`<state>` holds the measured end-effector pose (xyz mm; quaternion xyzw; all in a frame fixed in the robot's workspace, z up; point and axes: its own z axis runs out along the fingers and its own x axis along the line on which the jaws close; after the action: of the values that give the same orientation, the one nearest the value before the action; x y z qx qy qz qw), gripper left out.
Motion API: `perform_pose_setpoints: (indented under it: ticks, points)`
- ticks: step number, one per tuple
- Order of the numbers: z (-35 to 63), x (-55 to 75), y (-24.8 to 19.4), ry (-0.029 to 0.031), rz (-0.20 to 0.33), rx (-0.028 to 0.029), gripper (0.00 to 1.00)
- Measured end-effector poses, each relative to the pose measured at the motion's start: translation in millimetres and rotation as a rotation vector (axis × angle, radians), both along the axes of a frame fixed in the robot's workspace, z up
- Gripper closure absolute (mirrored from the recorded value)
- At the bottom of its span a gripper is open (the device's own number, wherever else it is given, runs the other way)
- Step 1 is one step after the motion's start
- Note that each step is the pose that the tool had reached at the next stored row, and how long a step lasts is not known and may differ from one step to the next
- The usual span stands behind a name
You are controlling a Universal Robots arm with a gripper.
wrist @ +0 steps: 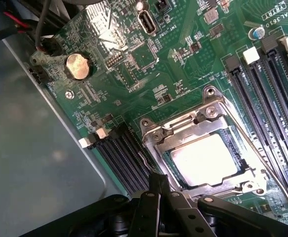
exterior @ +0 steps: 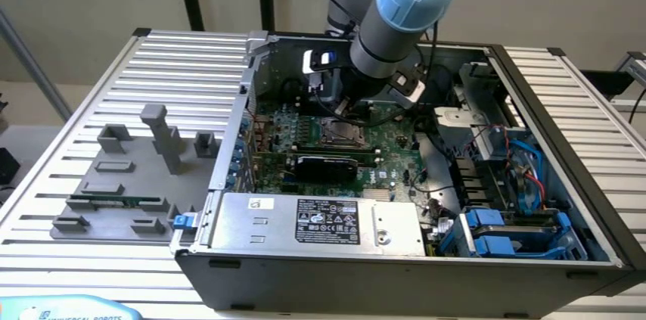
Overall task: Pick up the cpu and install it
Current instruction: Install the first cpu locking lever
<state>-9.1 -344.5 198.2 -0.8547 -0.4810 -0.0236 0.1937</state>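
The cpu, a flat square chip with a bright silver top, lies inside the metal socket frame on the green motherboard. My gripper hovers just beside the socket's edge, its dark fingers pressed together with nothing between them. In the exterior view the arm reaches down into the open computer case, with its wrist directly above the socket in the middle of the board.
Black memory slots flank the socket on both sides. A coin battery sits on the board. A power supply, cables and blue drive bays crowd the case. Grey fixture blocks and a green memory stick lie at the exterior view's left.
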Motion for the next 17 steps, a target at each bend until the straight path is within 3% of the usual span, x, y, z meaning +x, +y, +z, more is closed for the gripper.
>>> perform_pose_setpoints:
  ticks: [9, 17]
  points:
    - [-0.7, -7.6, -1.2, 0.0, 0.0, 0.0045, 0.89]
    - [-0.8, -7.7, 4.2, 0.0, 0.0, 0.0048, 0.89]
